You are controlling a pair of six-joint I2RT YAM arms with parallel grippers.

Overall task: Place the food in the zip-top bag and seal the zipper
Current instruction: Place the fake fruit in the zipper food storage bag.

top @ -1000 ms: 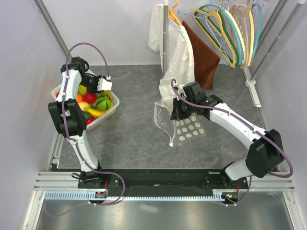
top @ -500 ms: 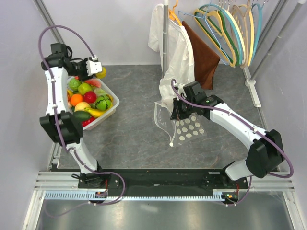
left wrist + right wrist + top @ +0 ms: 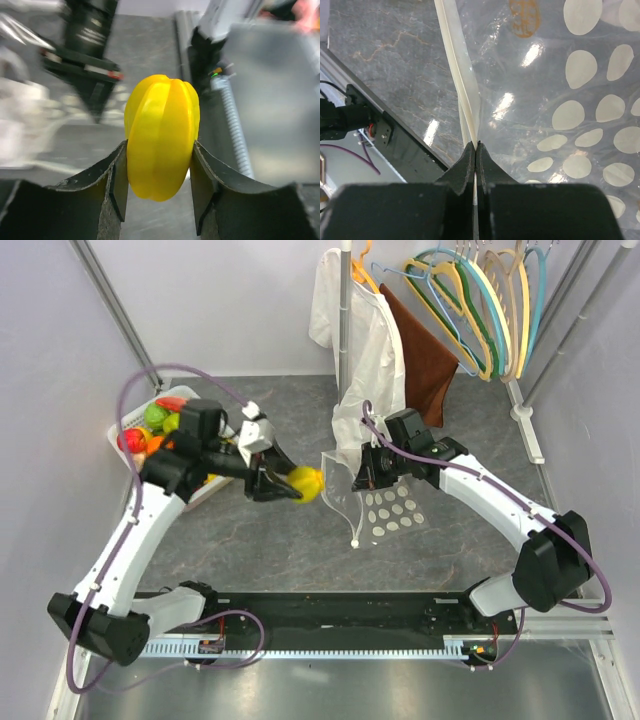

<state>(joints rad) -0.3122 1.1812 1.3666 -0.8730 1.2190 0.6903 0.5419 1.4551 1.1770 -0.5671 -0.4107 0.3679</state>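
My left gripper (image 3: pixel 292 483) is shut on a yellow ribbed toy fruit (image 3: pixel 305 483), held in the air just left of the zip-top bag's mouth. In the left wrist view the fruit (image 3: pixel 161 135) sits between both fingers. The clear bag with white dots (image 3: pixel 390 508) hangs with its mouth edge lifted and its lower part on the table. My right gripper (image 3: pixel 372 468) is shut on the bag's white zipper track (image 3: pixel 465 85), holding the mouth edge up. A small white slider tab (image 3: pixel 355 541) hangs at the track's lower end.
A white lattice basket (image 3: pixel 213 488) with red, green and orange toy food (image 3: pixel 150 425) stands at the far left, partly behind my left arm. A white garment (image 3: pixel 360 340), a brown cloth (image 3: pixel 425 360) and several hangers (image 3: pixel 480 300) hang at the back.
My left arm has swung from above the basket to the right, carrying the yellow fruit to just beside the bag's mouth. My right gripper has stayed put holding the bag.
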